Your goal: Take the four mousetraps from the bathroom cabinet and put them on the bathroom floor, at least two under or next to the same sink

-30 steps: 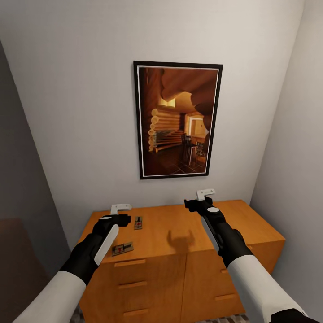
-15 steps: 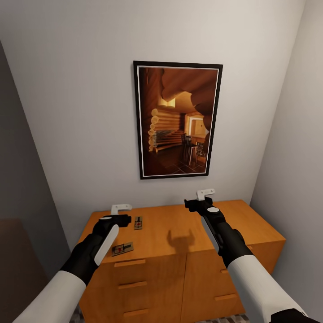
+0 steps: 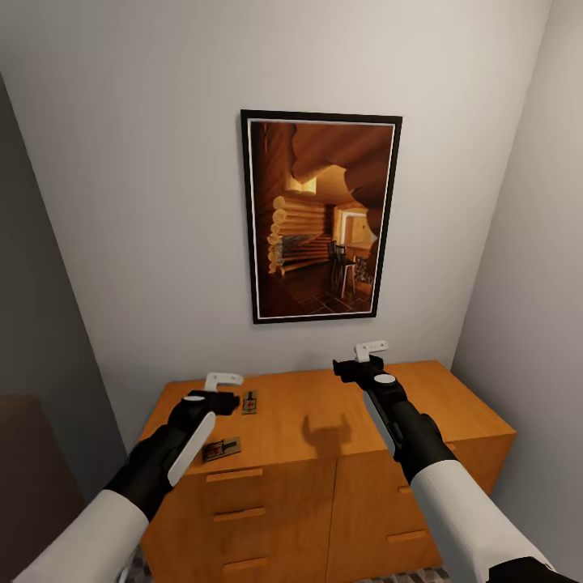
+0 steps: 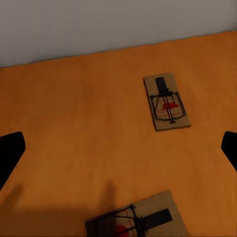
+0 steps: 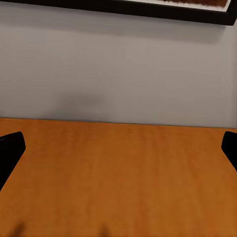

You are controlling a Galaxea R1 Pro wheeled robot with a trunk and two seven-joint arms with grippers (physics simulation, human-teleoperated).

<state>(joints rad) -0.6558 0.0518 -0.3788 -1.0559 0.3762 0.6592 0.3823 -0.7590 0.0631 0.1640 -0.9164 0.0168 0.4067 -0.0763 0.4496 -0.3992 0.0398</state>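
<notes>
At the cabinet (image 3: 324, 421), two mousetraps (image 4: 166, 101) lie flat on its top, one toward the wall, one by the front edge. The left gripper (image 4: 118, 148) hovers above them, fingers spread and empty; the right gripper (image 3: 362, 360) hangs open over bare wood. Pickup looks next: descend, straddle one board.

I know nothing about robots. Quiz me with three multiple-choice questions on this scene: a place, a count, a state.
1. Where do the mousetraps lie?
A. on the cabinet top
B. on the floor
C. in an open drawer

2. How many mousetraps show?
A. four
B. two
C. none

3. How is the left hand?
A. shut on a trap
B. open, empty
C. gripping a handle

Answers:
1 A: both mousetraps lie flat on the cabinet top.
2 B: the left wrist view shows two.
3 B: the left hand hangs above them with fingers apart.
</notes>
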